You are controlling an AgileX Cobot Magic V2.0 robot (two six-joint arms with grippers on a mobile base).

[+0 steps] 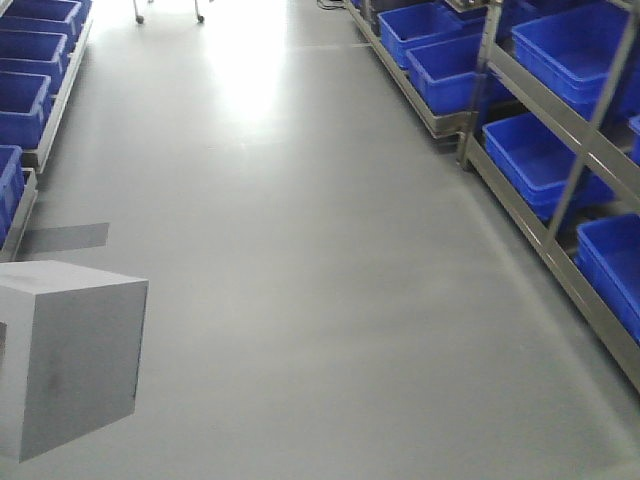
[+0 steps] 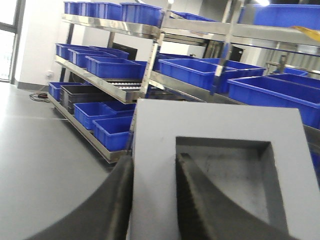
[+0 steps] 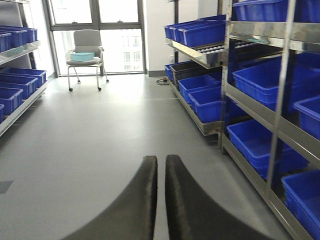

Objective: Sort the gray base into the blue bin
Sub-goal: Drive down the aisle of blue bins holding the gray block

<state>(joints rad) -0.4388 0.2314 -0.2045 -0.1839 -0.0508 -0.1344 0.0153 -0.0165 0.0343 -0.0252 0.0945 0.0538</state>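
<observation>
The gray base [image 1: 70, 350] hangs above the floor at the lower left of the front view, a plain face toward the camera. In the left wrist view the gray base [image 2: 215, 125] shows its square recess. My left gripper [image 2: 154, 157] is shut on the wall beside that recess, one finger inside it and one outside. My right gripper [image 3: 161, 159] is shut, with nothing between its fingers, out over bare floor. Several look-alike blue bins [image 1: 545, 160] sit on the racks, so I cannot tell which one is the task's blue bin.
Metal racks [image 1: 560, 215] of blue bins line the right side of the aisle, and more bins [image 1: 25, 100] line the left. A dark bin [image 2: 80, 92] sits low on one rack. A chair [image 3: 86, 50] with a teal box stands by the far window.
</observation>
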